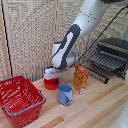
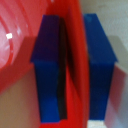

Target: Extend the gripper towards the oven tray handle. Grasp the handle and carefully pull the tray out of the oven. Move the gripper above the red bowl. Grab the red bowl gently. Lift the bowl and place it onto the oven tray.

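The red bowl (image 1: pixel 51 84) sits on the wooden table in front of the curtain, left of the blue mug. My gripper (image 1: pixel 51 75) is straight down on it. In the wrist view the two blue fingers (image 2: pixel 47 70) stand on either side of the bowl's rim (image 2: pixel 75 30), one inside and one outside, not yet pressed against it. The gripper (image 2: pixel 74 65) is closing on the rim. The oven (image 1: pixel 116 47) stands at the exterior view's right with the wire tray (image 1: pixel 107 61) drawn out over its lowered door. The tray's handle is too small to make out.
A blue mug (image 1: pixel 65 94) stands close to the bowl. An orange and yellow packet (image 1: pixel 80 79) stands between the mug and the oven. A large red mesh basket (image 1: pixel 20 97) sits at the exterior view's left. A black cable hangs beside the arm.
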